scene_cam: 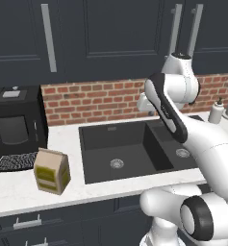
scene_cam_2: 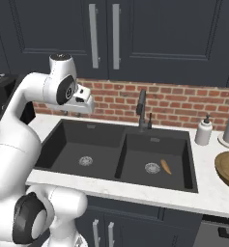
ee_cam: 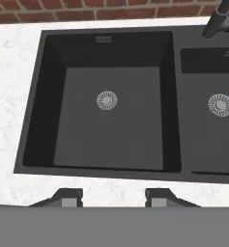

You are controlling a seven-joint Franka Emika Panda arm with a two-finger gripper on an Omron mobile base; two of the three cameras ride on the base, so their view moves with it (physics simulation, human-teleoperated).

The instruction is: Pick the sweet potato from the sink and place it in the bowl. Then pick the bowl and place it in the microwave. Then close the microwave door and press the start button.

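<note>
Clearly the claw [ee_cam: 113, 197] hangs half-open and empty above the sink's [scene_cam_2: 63, 132] left basin; descending here would miss the sweet potato [scene_cam_2: 166, 167] beside the right drain.

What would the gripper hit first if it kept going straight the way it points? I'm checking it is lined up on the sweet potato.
Probably the floor of the sink's left basin, near its drain. The gripper is open and holds nothing; the sweet potato lies in the right basin.

A red brick wall [scene_cam_2: 183, 103] is running behind the white marble bench [scene_cam: 19, 185], dark cupboards [scene_cam_2: 174, 34] with silver handles [scene_cam_2: 93, 34] hanging above.
</note>
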